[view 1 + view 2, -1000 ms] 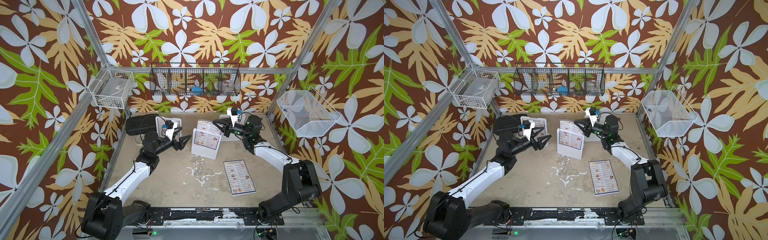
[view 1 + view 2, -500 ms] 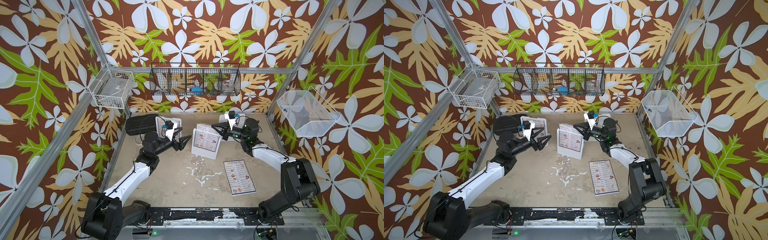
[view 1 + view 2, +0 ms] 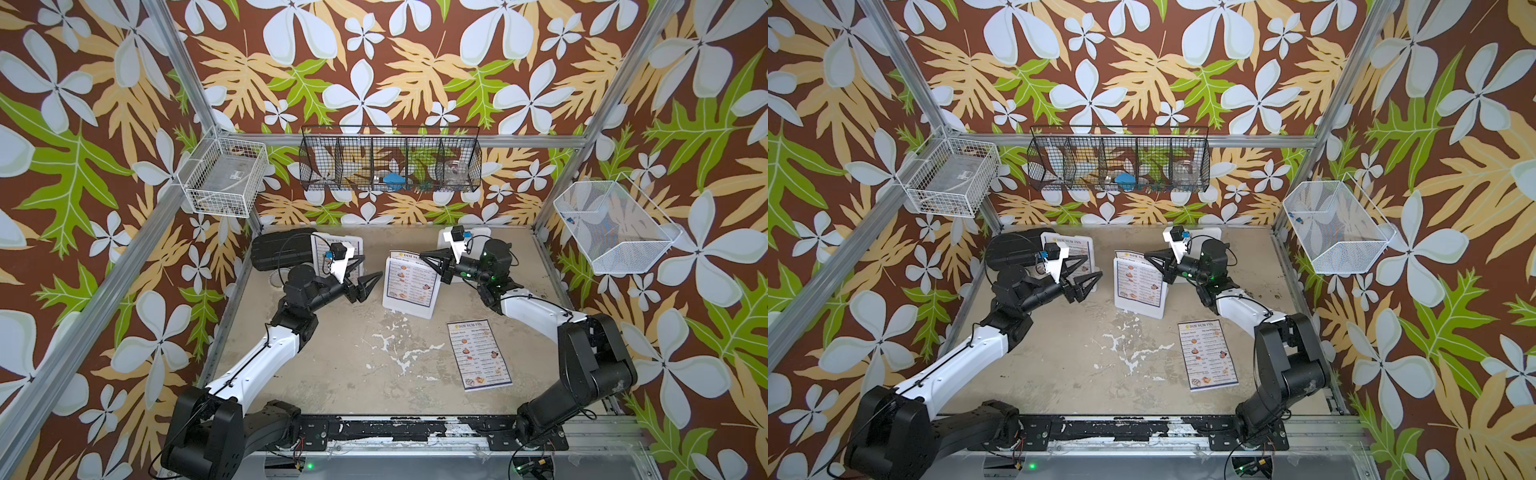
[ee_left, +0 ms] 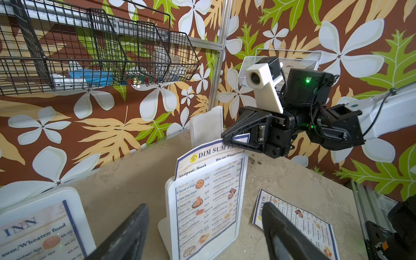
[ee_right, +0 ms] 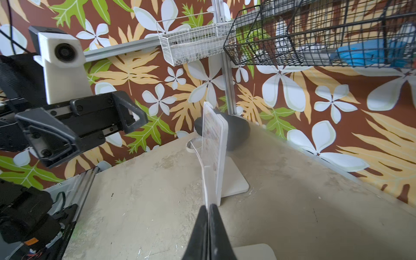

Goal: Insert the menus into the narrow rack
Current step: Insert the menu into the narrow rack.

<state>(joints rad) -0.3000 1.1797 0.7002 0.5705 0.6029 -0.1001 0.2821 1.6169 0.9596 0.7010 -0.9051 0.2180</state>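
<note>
A white narrow rack [image 3: 409, 309] stands mid-table. A "DIM SUM INN" menu [image 3: 409, 282] sits in it, its top sticking out above the panel, as the left wrist view shows [image 4: 209, 198]. My right gripper [image 3: 426, 257] is shut on that menu's top right corner [image 4: 242, 138]; in the right wrist view its fingers [image 5: 208, 208] pinch a thin sheet edge. My left gripper [image 3: 372, 268] hangs open just left of the rack, holding nothing [image 4: 204, 206]. A second menu [image 3: 478, 353] lies flat at the front right. A third menu stands in a rack [image 3: 338, 249] at the back left.
A black pouch [image 3: 282, 249] lies in the back left corner. A plain white stand [image 3: 473, 232] is at the back right. A black wire basket [image 3: 390, 162] hangs on the back wall, and white wire baskets hang on the left wall [image 3: 224, 174] and the right wall [image 3: 615, 224].
My right gripper has moved down a little and closed its jaws on the menu's top corner. The left arm has stayed where it was.
</note>
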